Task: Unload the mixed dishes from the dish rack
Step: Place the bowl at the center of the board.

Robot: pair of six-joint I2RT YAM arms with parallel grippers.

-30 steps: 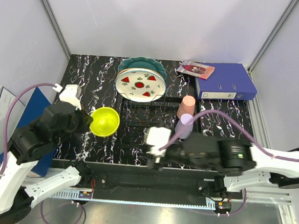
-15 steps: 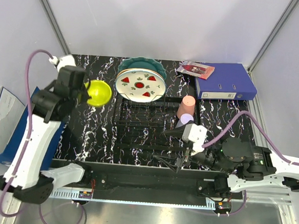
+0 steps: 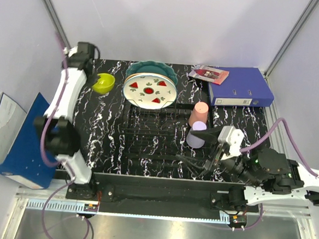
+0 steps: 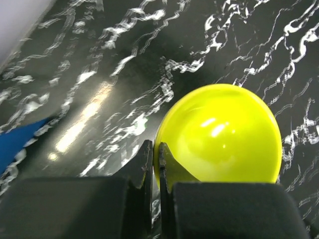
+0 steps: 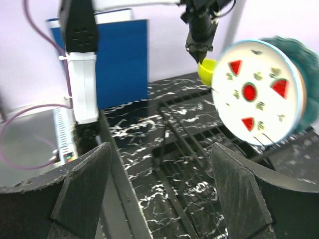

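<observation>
Small yellow bowl [image 3: 104, 83] is pinched at its rim by the left fingers [image 4: 137, 172], closed tight on it. It is held off the dish rack [image 3: 148, 124], at about 10 o'clock from it, over the bench [image 3: 104, 132]; whether it touches the bench cannot be told. White plate [image 3: 150, 91] and teal scalloped plate [image 3: 152, 68] are stood on edge at the rack's 12 o'clock end. Pink cup [image 3: 200, 112] and lavender cup [image 3: 195, 141] are seen at its 3 o'clock side. Right fingers [image 5: 82, 194] are spread wide, nothing held, at 4 o'clock of the rack, one finger overlapping the lavender cup from above.
</observation>
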